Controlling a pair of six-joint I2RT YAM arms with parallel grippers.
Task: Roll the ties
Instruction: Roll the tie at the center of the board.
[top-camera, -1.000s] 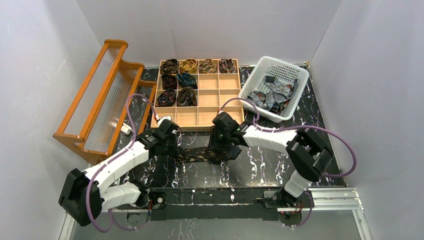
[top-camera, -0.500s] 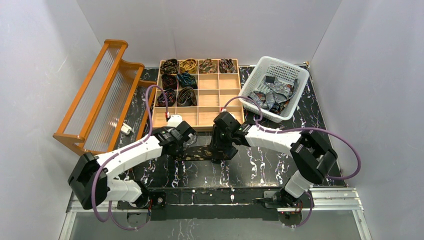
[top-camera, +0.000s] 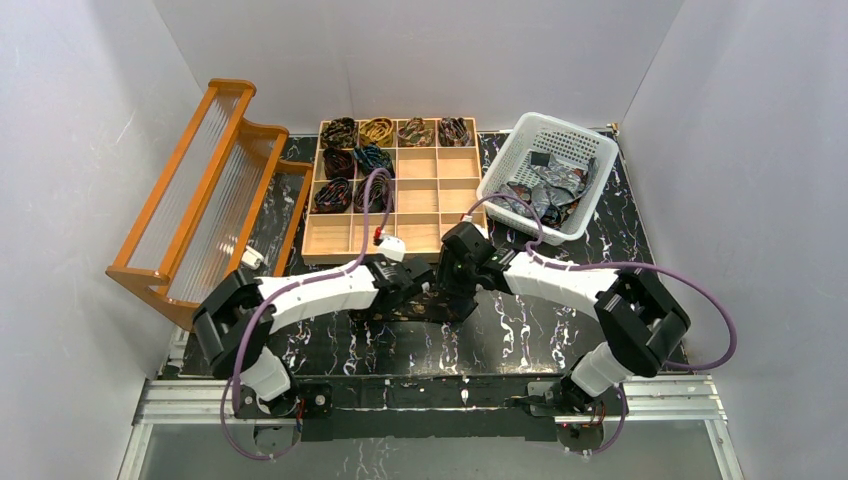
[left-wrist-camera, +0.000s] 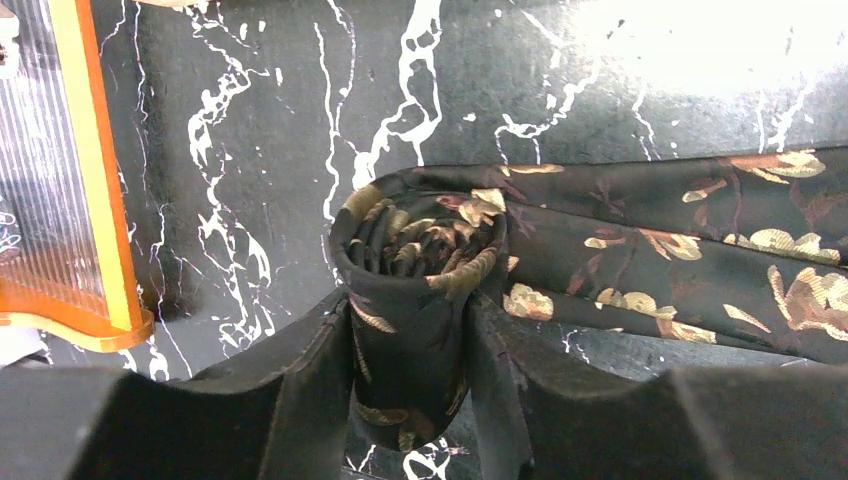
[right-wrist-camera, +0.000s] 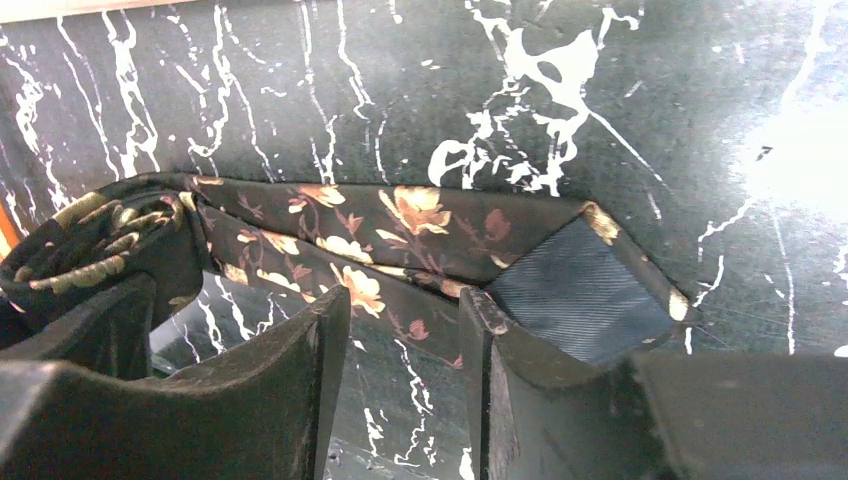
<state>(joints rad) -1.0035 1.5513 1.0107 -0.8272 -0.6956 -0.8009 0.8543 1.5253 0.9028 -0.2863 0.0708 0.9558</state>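
A dark brown tie with gold and pink flowers lies across the black marble table in front of the tray. Its left end is wound into a coil. My left gripper is partly open around that coil, one finger on each side. The flat rest of the tie runs to the right. My right gripper is open, its fingertips at the near edge of the flat strip, next to the wide tip with its blue lining. The coil also shows at the left of the right wrist view. In the top view the two grippers are close together.
A wooden compartment tray behind the tie holds several rolled ties in its back-left cells. A white basket at the back right holds loose grey ties. An orange wooden rack stands at the left.
My left gripper has moved slightly right. The flat stretch between them is about as long as before. The right gripper has shifted slightly right.
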